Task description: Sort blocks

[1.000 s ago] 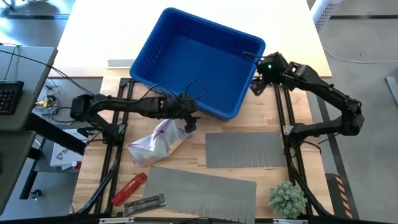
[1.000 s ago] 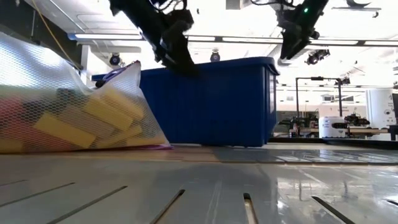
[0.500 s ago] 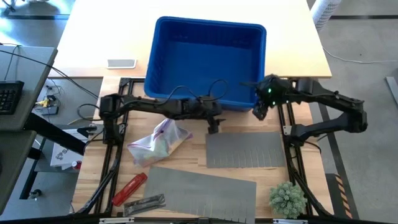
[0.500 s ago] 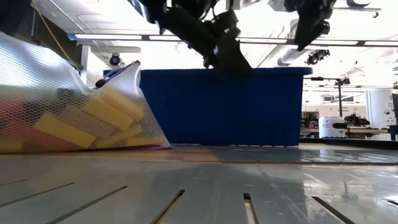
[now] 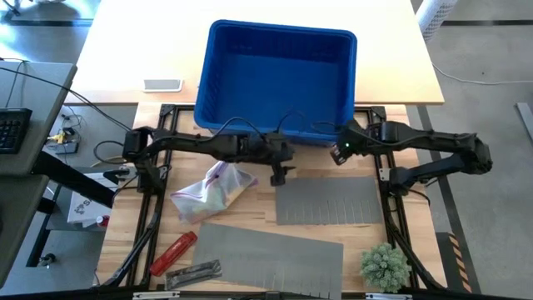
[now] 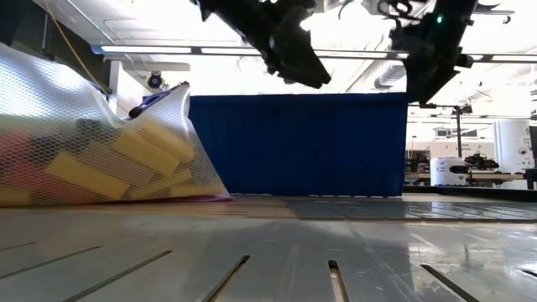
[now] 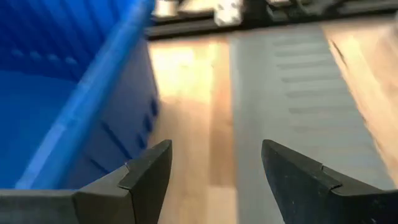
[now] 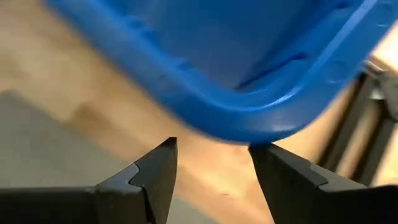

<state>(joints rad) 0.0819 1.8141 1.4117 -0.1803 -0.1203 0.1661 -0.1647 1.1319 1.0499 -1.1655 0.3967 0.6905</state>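
Blocks (image 6: pixel 92 172) are seen packed inside a clear mesh bag (image 5: pixel 212 188), which lies on the wooden table (image 5: pixel 250 204) near its left side; yellow-green bars are pressed against the mesh in the low view. Largest in the scene is the blue bin (image 5: pixel 279 83), now set square at the far edge of the table, where a second ago it was turned at an angle. Two grey mats (image 5: pixel 326 202) are laid in front of it. The left gripper (image 5: pixel 278 175) is held above the bare wood just in front of the bin's near wall, beside the upper mat's left edge, with its fingers (image 7: pixel 149 171) spread apart and nothing between them; it was placed farther left, over the bag, a second ago. The right gripper (image 5: pixel 337 153) is held at the bin's near right corner, its fingers (image 8: pixel 283 168) apart and empty, having been brought down from the bin's right rim. A red tool (image 5: pixel 173 252) and a small green plant (image 5: pixel 385 267) are seen near the front edge, unchanged.
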